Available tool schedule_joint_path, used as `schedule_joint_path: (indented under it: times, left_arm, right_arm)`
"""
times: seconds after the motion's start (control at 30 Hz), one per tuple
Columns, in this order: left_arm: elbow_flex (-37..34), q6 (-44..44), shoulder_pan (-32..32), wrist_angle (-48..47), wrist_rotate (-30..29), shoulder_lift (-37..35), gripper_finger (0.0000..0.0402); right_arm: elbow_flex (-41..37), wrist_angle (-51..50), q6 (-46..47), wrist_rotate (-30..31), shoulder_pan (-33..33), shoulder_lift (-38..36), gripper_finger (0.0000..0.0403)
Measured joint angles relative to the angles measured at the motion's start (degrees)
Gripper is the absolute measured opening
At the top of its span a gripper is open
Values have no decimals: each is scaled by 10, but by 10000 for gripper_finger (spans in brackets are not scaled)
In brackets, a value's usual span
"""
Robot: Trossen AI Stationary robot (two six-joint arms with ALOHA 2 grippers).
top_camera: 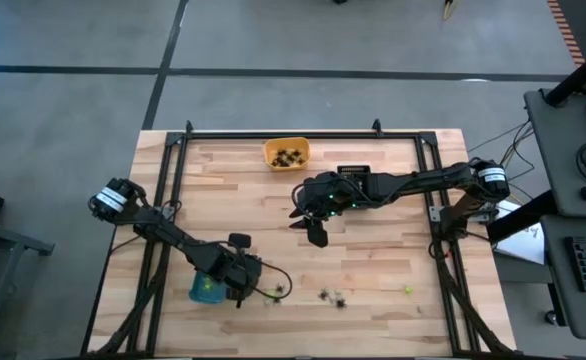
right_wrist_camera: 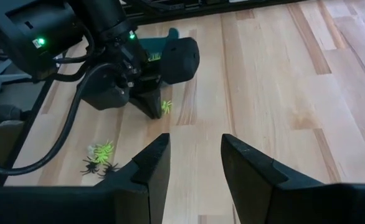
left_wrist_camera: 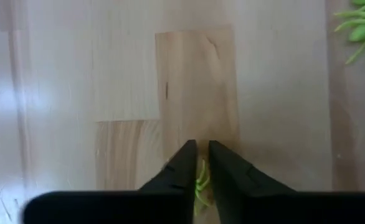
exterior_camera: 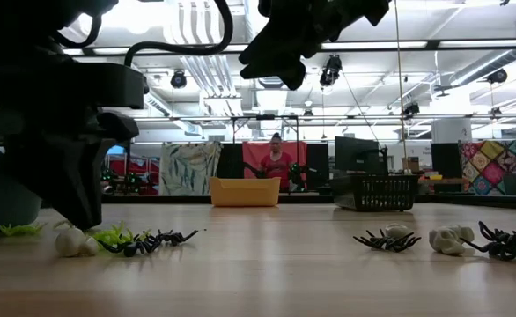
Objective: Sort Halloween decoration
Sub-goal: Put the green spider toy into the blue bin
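The left pincer (left_wrist_camera: 202, 167) is closed on a lime-green spider (left_wrist_camera: 200, 184), thin-legged plastic pinched between its dark, tapered fingertips just above the pale butcher-block counter (left_wrist_camera: 108, 74). Another spiky green trinket (left_wrist_camera: 360, 28) lies near it on the planks. Beyond, black spiders (top_camera: 331, 296) lie on the wood. The right pincer (top_camera: 316, 232) hangs over mid-counter, jaws apart and empty. Farthest, an orange tray (top_camera: 286, 153) holds dark trinkets.
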Motion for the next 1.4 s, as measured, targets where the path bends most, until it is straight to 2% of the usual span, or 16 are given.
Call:
schedule_joint_path:
  times: [0.07,0.27,0.37,0.43,0.6,1.4]
  left_arm:
    - [0,3,0,0,-5,0,6]
    - [4,35,2,-1,-42,-2,1]
    - [25,55,5,-11,-43,-4,0]
    - [44,59,6,-43,-34,-5,0]
    - [60,35,9,-127,43,-5,0]
    - [52,14,23,-96,33,-4,0]
  right_arm:
    - [0,0,0,0,0,0,134]
    - [-1,0,0,0,0,0,134]
    - [-1,0,0,0,0,0,134]
    - [-1,0,2,0,0,0,134]
    - [-2,0,2,0,4,0,134]
    - [-2,8,-1,0,8,0,134]
